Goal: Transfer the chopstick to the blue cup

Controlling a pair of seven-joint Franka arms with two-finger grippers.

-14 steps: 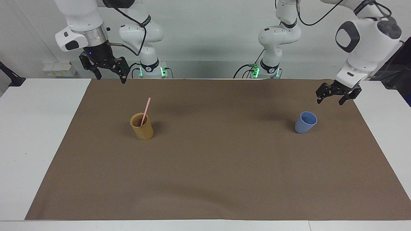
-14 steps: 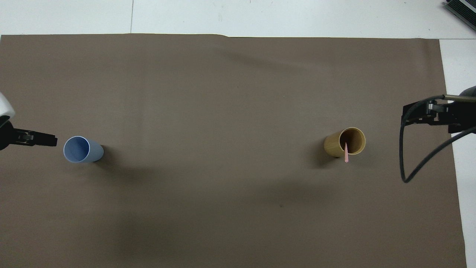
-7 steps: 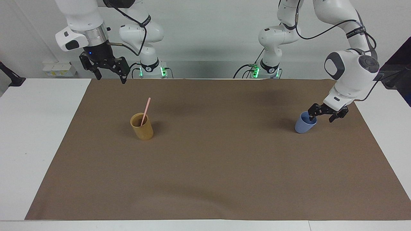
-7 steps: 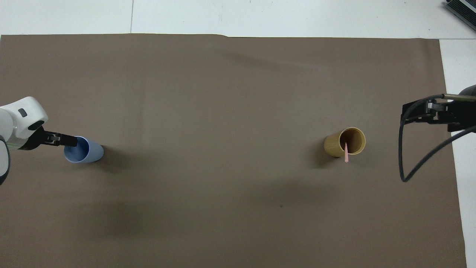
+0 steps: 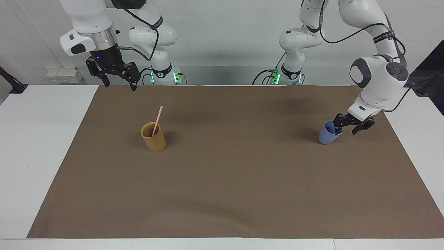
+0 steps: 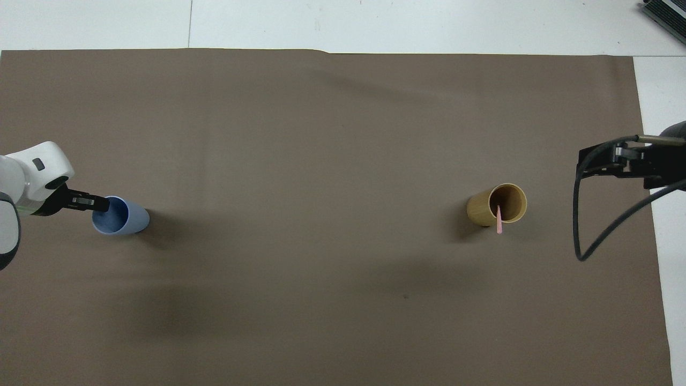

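A pale pink chopstick (image 5: 157, 119) stands leaning in a tan-yellow cup (image 5: 153, 138) toward the right arm's end of the mat; it also shows in the overhead view (image 6: 499, 222) in that cup (image 6: 485, 209). The light blue cup (image 5: 326, 136) stands upright toward the left arm's end (image 6: 128, 217). My left gripper (image 5: 347, 127) is low at the blue cup's rim and open, with one finger inside the cup and the other outside it (image 6: 99, 202). My right gripper (image 5: 118, 82) is open and empty, raised over the mat's edge by the robots (image 6: 581, 163); it waits.
A brown mat (image 5: 236, 180) covers most of the white table (image 5: 41, 146). A black cable (image 6: 581, 236) hangs from the right arm beside the tan-yellow cup.
My left gripper came down from above the mat to the blue cup's rim and put one finger inside it. The right arm, both cups and the chopstick have not moved.
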